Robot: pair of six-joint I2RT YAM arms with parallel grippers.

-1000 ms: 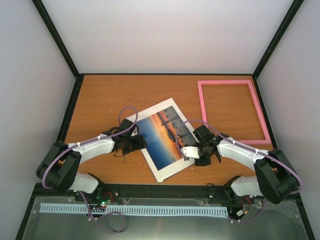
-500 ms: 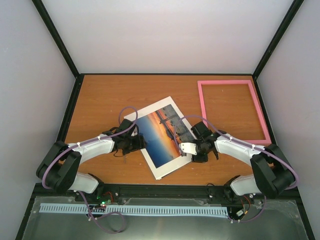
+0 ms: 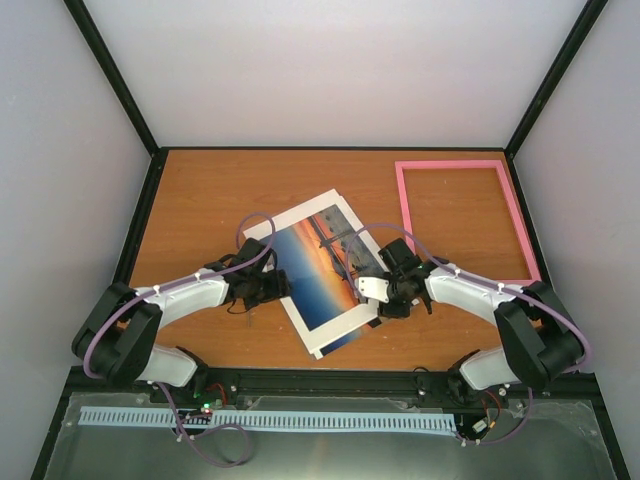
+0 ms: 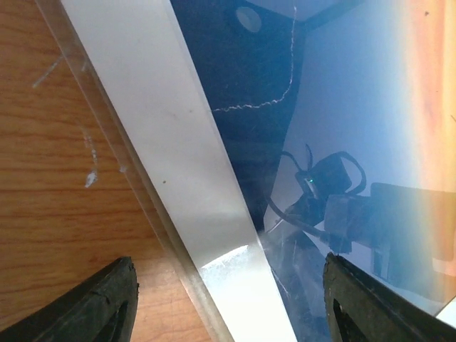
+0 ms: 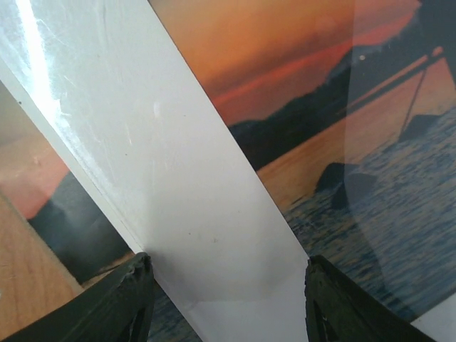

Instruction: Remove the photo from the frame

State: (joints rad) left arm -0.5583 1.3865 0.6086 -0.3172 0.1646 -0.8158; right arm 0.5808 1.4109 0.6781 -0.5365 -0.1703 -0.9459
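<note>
Left gripper (image 3: 270, 288): jaws spread wide and pinching nothing, low over the print's left edge. In the wrist view one finger (image 4: 100, 299) hangs over bare tabletop (image 3: 200, 200) and the other over the blue water. The white mat border (image 4: 174, 142) runs between them. Its place and spread match a second ago.

Photo (image 3: 318, 268): lies flat and tilted on the tabletop between the two grippers, inside the mat border and out of the frame. Since a second ago it has slid a little toward the left gripper and the far side, turning slightly.

Right gripper (image 3: 385, 293): jaws apart and holding the print's near border between them, by its right corner. The white strip and the sunset fill its wrist view. The arm has swung in toward the left gripper over the last second, and its jaws look slightly narrower.

Frame (image 3: 450, 163): beyond and to the right of the right gripper, well apart from the photo and flat on the tabletop. It has not moved.
</note>
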